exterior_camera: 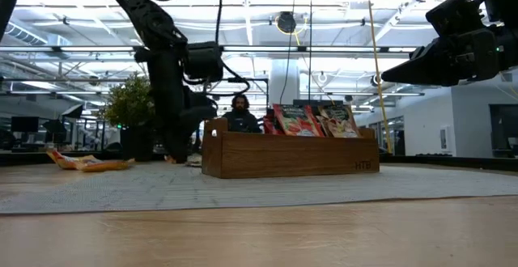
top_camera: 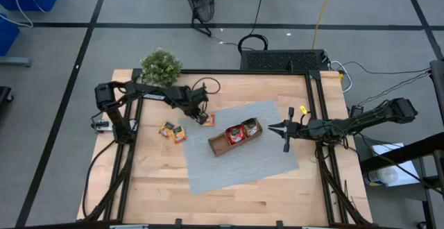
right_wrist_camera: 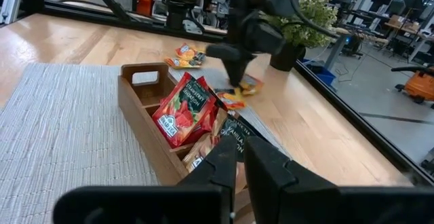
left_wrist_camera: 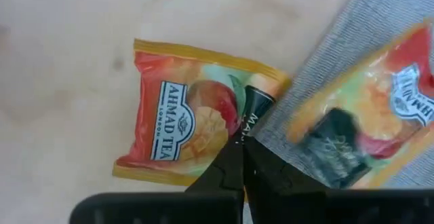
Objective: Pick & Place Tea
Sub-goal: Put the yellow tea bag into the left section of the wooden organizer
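Observation:
An orange-yellow tea sachet (left_wrist_camera: 180, 125) lies flat on the wood, one corner at the grey mat's edge. My left gripper (left_wrist_camera: 242, 149) stands above it, pointing down, shut. A second orange sachet (left_wrist_camera: 369, 119), blurred, lies on the mat (top_camera: 239, 166) beside it (top_camera: 209, 120). Two more sachets (top_camera: 173, 132) lie on the wood to the left. The wooden tray (top_camera: 216, 146) on the mat holds upright red sachets (right_wrist_camera: 184, 108) and darker ones (top_camera: 251, 127). My right gripper (right_wrist_camera: 237, 156) is shut and hangs level off the tray's right end. My left gripper's shut fingertips (left_wrist_camera: 230, 163) come from above over the flat sachet's edge by its dark label (left_wrist_camera: 256, 105), next to the mat. I cannot tell whether they touch or pinch it. The sachet lies flat on the wood.
A small potted plant (top_camera: 161, 66) stands at the far left corner. Black frame rails (top_camera: 316, 104) run along the table's sides. A person (exterior_camera: 239, 113) shows in the room beyond the tray. Bare wood (top_camera: 229, 201) stretches along the near edge.

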Robot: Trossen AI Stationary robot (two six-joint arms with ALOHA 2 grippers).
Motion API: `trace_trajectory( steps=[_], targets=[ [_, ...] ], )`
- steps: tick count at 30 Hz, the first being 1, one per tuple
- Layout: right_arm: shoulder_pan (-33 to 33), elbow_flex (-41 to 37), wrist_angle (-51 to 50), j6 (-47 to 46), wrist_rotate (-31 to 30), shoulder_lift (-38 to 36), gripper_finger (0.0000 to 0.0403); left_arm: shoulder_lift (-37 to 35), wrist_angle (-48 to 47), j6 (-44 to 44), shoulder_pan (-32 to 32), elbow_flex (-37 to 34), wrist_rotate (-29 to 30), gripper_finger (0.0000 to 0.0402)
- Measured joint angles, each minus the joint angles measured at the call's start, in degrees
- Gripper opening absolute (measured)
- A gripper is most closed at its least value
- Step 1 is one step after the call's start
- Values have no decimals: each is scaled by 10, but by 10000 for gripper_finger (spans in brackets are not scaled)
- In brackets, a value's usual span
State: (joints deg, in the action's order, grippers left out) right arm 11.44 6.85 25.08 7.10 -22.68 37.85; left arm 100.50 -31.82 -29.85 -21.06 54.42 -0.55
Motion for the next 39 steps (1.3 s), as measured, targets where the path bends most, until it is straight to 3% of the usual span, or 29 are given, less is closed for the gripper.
trace_trajectory(
  steps=[13, 16, 21, 27, 32, 39],
  targets=[
    [0, 0, 2, 0, 2, 1, 18, -189, 45, -6, 82, 1, 62, 2],
    [0, 0, 2, 0, 2, 1, 18, -200, 98, -20, 113, 1, 25, 1],
    [0, 0, 0, 0, 2, 1, 18, -188, 197, -83, 173, 2, -121, 1],
    [0, 0, 4, -4, 2, 1, 18, -151, 204, -89, 241, 1, -220, 1],
    [0, 0, 8, -5, 3, 0, 18, -115, 247, -100, 260, 0, -234, 2],
    [0, 0, 25, -5, 4, 1, 18, -85, 301, -89, 223, 1, -233, 2]
  ],
)
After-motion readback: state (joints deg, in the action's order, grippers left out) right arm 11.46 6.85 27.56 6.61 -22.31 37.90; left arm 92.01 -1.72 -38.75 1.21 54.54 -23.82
